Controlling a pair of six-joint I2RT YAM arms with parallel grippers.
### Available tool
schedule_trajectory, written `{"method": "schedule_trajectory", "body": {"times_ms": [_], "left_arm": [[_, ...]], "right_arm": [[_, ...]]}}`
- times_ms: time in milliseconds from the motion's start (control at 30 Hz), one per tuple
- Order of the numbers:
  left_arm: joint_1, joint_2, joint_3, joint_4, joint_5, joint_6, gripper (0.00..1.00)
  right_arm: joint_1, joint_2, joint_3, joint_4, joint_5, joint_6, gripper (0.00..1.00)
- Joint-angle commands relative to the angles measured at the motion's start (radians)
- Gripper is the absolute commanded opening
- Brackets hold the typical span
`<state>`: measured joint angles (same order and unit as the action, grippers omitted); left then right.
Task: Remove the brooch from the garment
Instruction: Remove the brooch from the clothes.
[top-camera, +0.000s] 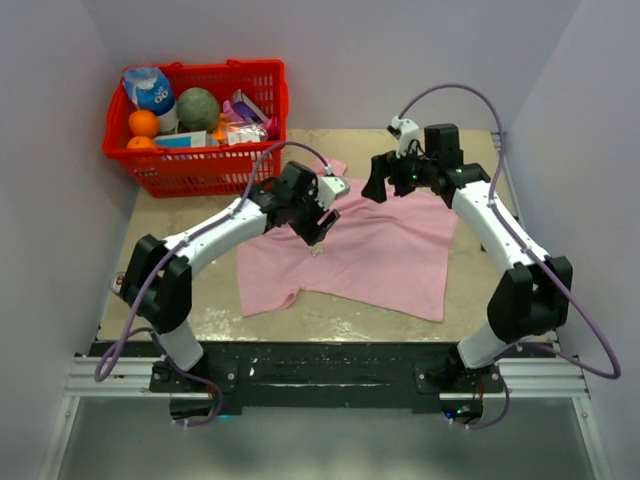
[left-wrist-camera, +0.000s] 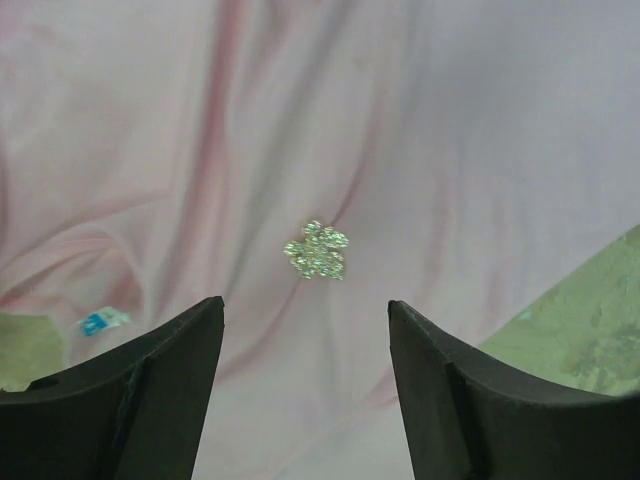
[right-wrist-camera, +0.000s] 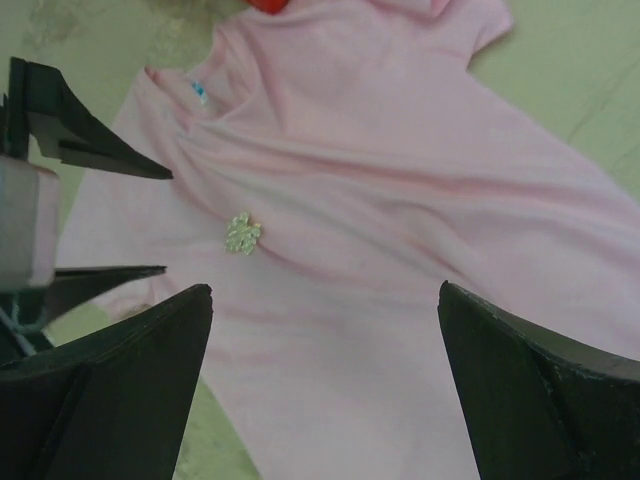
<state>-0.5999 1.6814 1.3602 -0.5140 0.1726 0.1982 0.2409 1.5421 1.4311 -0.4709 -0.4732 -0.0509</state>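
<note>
- Spreading across the table (top-camera: 300, 322) in front of the arm bases, the garment (top-camera: 380, 262) lies flat and loosely creased, and both arms reach over it.
- The brooch (left-wrist-camera: 317, 250) is pinned to the pink cloth left of the shirt's middle in the overhead view, among soft folds. It is a roughly round cluster, so no long axis shows for the jaws to line up with.
- The left gripper (top-camera: 320, 237) hangs just at the far side of the brooch, jaws spread with nothing between them. In its wrist view the brooch lies straight ahead of the gap, centred between the two fingers (left-wrist-camera: 160, 390). It sits beyond their tips, apart from both and not yet enclosed. A small blue tag (left-wrist-camera: 100, 321) lies off by the left-hand finger, well clear of the pin.
- The coming move, as I judge it, turns on that relation. A short advance along the line of the fingers would bring the pin between the pads with hardly any sideways correction. Loose cloth could easily be pinched along with it.
- The right gripper (top-camera: 404, 186) hovers farther off, over the shirt's far edge, jaws spread wide and empty. In its wrist view the brooch lies well ahead and off toward one finger (right-wrist-camera: 120, 390), so the left arm is plainly the nearer.
- A red basket (top-camera: 205, 68) of groceries stands at the far left, touching nothing that matters to the task.
</note>
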Motion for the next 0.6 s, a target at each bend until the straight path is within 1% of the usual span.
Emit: {"method": "schedule_trajectory", "body": {"times_ms": [0,100,200,300,400,533,567], "left_arm": [[-0.029,0.079,0.008,0.008,-0.134,-0.077,0.72],[-0.043,0.153,0.043,-0.003,-0.16,-0.075,0.67],[-0.063,0.204,0.047,0.0,-0.17,-0.095,0.66],[-0.086,0.242,0.065,-0.004,-0.219,-0.118,0.67],[-0.092,0.27,0.089,-0.011,-0.223,-0.137,0.7],[-0.092,0.285,0.085,-0.012,-0.235,-0.143,0.7],[-0.093,0.29,0.082,-0.014,-0.231,-0.141,0.7]], "right_arm": [[-0.005,0.003,-0.017,0.011,-0.137,0.117,0.99],[-0.008,-0.054,-0.084,0.017,-0.043,0.132,0.99],[-0.009,-0.12,-0.147,0.023,-0.018,0.132,0.99],[-0.011,-0.172,-0.21,0.038,-0.028,0.132,0.99],[-0.011,-0.204,-0.29,0.057,-0.018,0.128,0.99],[-0.014,-0.208,-0.379,0.058,0.085,0.126,0.99],[-0.015,-0.205,-0.391,0.061,0.087,0.129,0.99]]}}
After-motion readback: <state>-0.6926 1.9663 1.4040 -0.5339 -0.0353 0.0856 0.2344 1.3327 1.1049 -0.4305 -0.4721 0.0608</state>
